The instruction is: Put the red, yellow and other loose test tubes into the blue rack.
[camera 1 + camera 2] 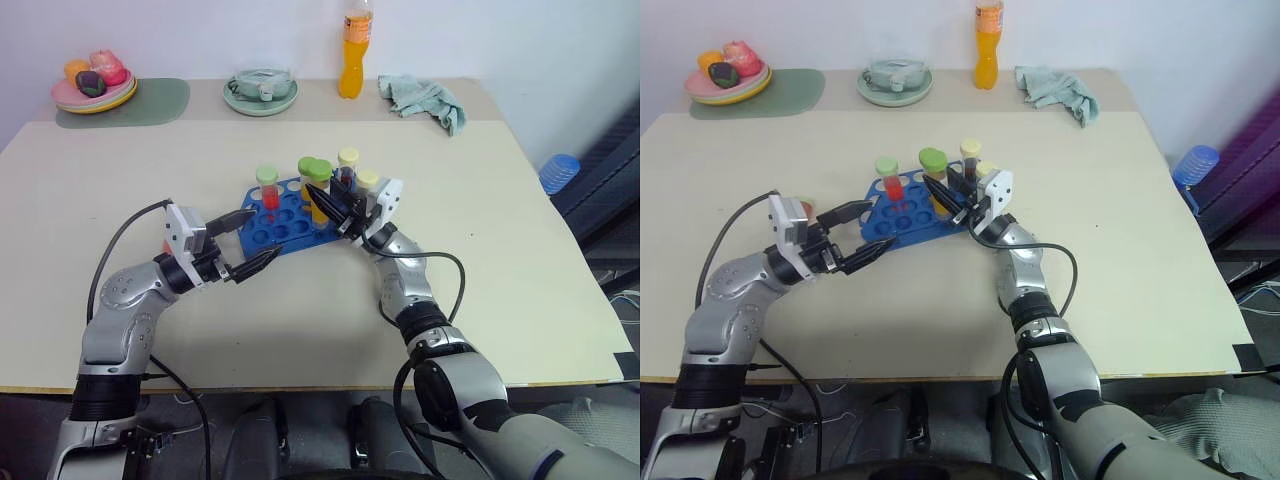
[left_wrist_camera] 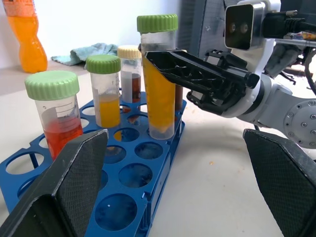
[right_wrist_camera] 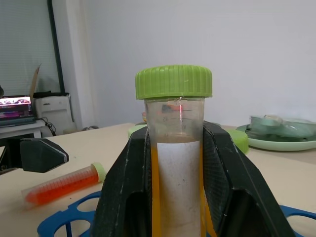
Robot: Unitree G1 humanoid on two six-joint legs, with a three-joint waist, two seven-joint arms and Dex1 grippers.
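Worktop (image 1: 500, 250) space is ample, so the risks sit around the blue rack (image 1: 285, 222) near its middle. The right hand (image 1: 327, 207) is clamped on a green-capped tube of yellow liquid (image 2: 159, 94), upright with its base at the rack's near edge. If the tube comes down off-centre it could catch a hole's rim, tip, or shove the light rack and rock the four tubes standing in it. The left hand (image 1: 254, 241) hangs wide and empty just beside the rack's other side; a careless sweep could knock the frame. One loose tube of red liquid (image 3: 64, 184) lies on its side on the worktop near the left hand and could roll if nudged. Writing: only faint graduation marks on the held tube; its white label looks blank.
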